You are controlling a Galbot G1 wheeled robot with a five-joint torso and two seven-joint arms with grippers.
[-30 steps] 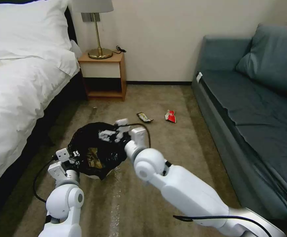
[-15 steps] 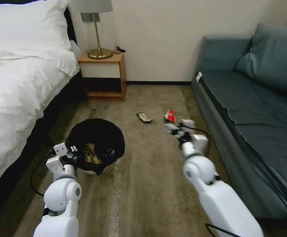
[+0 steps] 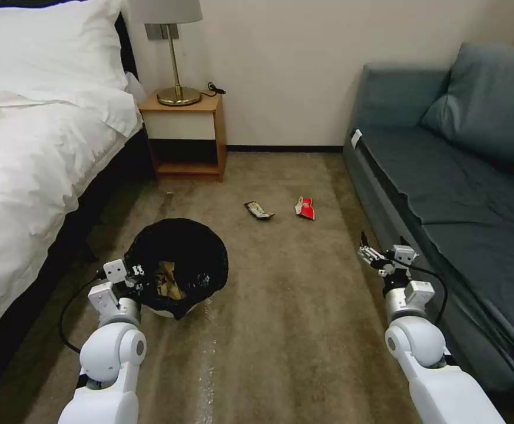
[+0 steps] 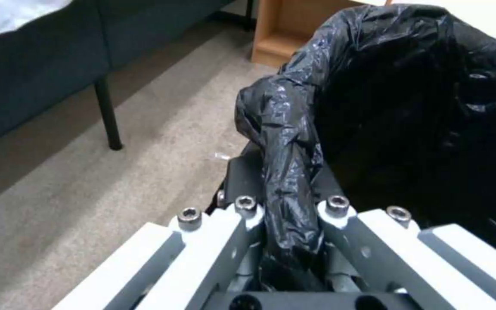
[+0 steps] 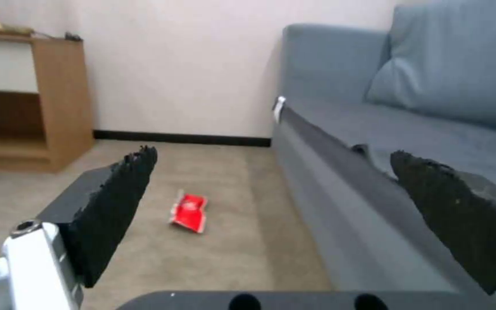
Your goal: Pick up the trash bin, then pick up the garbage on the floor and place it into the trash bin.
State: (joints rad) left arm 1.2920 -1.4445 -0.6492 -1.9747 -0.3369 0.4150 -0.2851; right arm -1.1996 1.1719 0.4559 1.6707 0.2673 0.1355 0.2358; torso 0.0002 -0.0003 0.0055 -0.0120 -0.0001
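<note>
Trash bin [image 3: 177, 268] held up off the floor [image 3: 292, 306] near the bed [image 3: 27, 171], black bag draped over its rim, brownish crumpled litter visible inside; rim gripped at the near-left edge by the left gripper [image 3: 132, 281], jaws clamped on a bunched fold of the black bag [image 4: 285, 172], as seen in the left wrist view.

Largest around: white bed along the left; blue-grey sofa [image 3: 463, 176] along the right, close beside the right arm; carpet strip between them, with a pale worn streak running from the bin toward the robot; wooden nightstand [image 3: 186, 135] against the far wall, brass lamp [image 3: 177, 59] on top.

Right gripper [image 3: 380, 250] held above the carpet just beside the sofa's front edge, well apart from the bin; jaws wide apart and holding nothing, dark pads [image 5: 116, 211] spread in the right wrist view, red wrapper [image 5: 189, 212] seen between them farther off.

Garbage on open carpet beyond the bin and ahead of the right gripper: red wrapper [image 3: 305, 208] nearer the sofa; dark-and-yellow wrapper [image 3: 259, 210] just left of it, the two apart; nothing lying between either wrapper and the right gripper; tiny pale scrap [image 3: 169, 193] farther back toward the nightstand, too small to identify.
</note>
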